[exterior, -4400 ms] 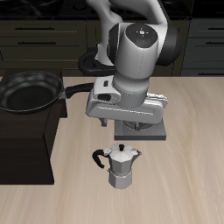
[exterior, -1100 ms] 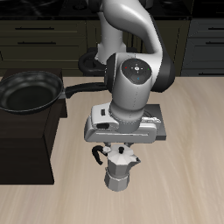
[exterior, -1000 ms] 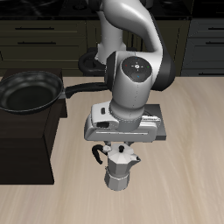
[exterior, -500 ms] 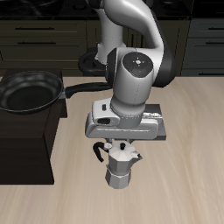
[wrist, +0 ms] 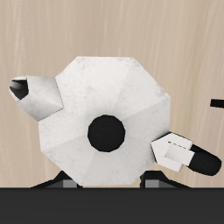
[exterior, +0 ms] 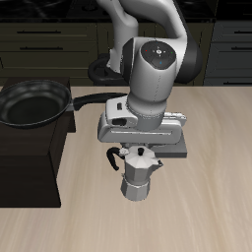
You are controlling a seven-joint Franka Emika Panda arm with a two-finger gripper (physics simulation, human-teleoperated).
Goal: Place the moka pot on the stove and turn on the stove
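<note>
- One moka pot [exterior: 138, 173] is being held directly beneath the gripper [exterior: 139, 148], which is clamped on its top; its base is seen just off the tabletop [exterior: 197, 217].
- One stove [exterior: 175, 144] is lying just behind the gripper.
- One frying pan [exterior: 33, 102], holding nothing, is seen well aside.

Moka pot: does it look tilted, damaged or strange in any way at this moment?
Nothing stands out. The moka pot hangs upright and intact under the gripper, near the stove; nothing has spilled on the table.
</note>
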